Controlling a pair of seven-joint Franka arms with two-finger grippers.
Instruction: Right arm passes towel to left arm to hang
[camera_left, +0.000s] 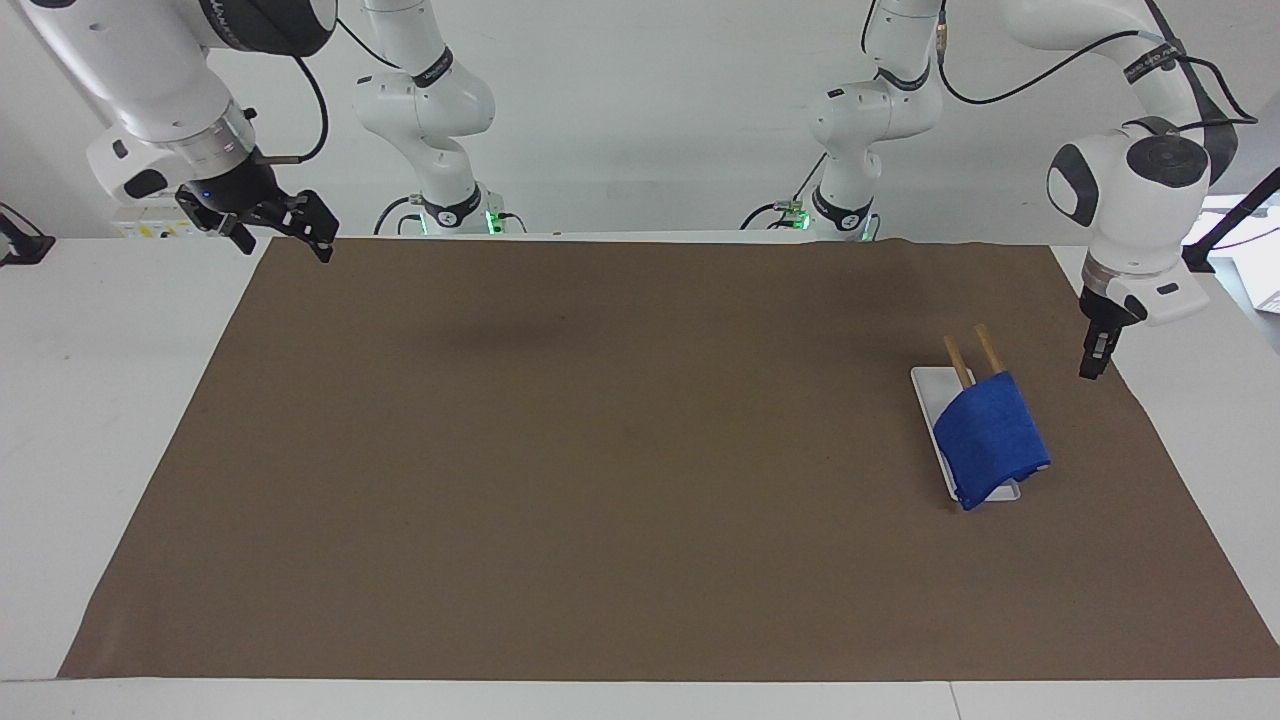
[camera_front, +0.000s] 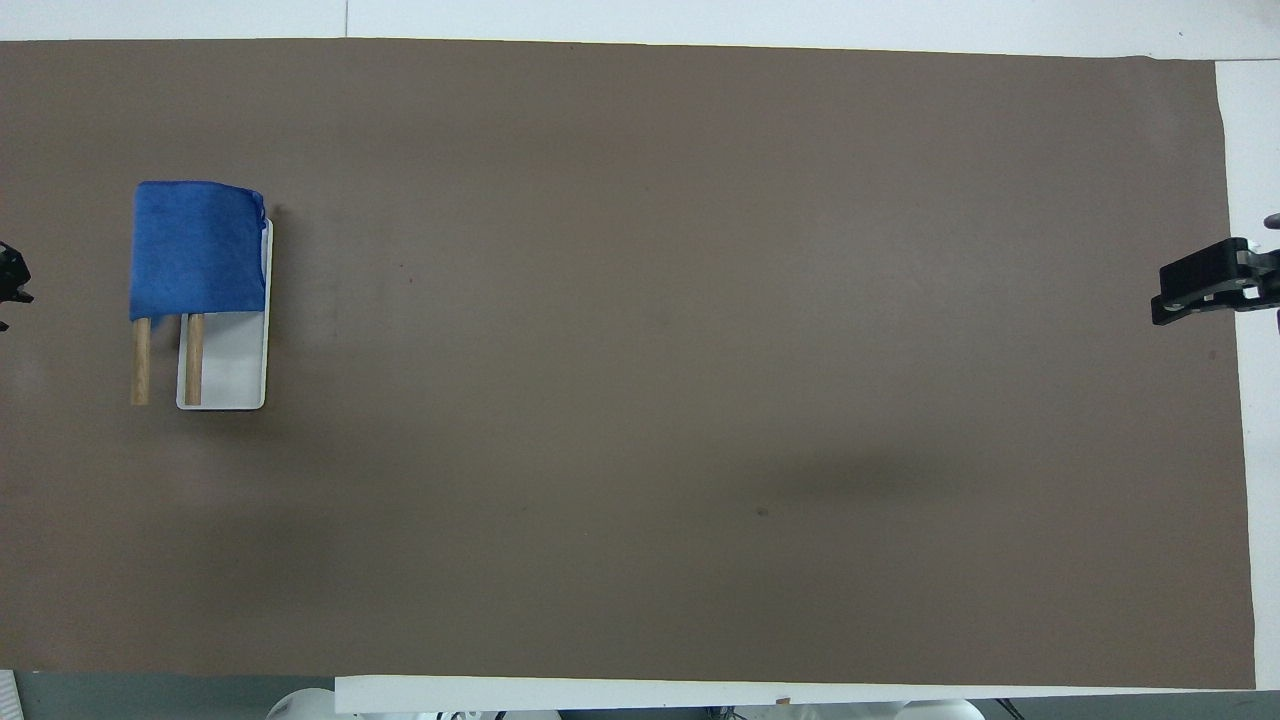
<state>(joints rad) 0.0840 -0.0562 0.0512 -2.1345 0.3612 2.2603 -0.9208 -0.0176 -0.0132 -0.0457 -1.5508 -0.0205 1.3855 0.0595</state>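
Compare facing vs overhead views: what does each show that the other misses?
Facing only: both arms up to the picture's top edge, and the gap between the left gripper and the towel, which hangs down both sides of the wooden bars. Overhead only: the towel's full width across both bars, with the white base bare nearer the robots. Both: the towel draped on the rack, and the right gripper open over the mat's edge.

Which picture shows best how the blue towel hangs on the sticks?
The facing view. There the towel is seen from the side, draped over the two wooden rods with its lower edge near the white base. The overhead view shows only its top as a flat blue rectangle covering the rods' farther ends.
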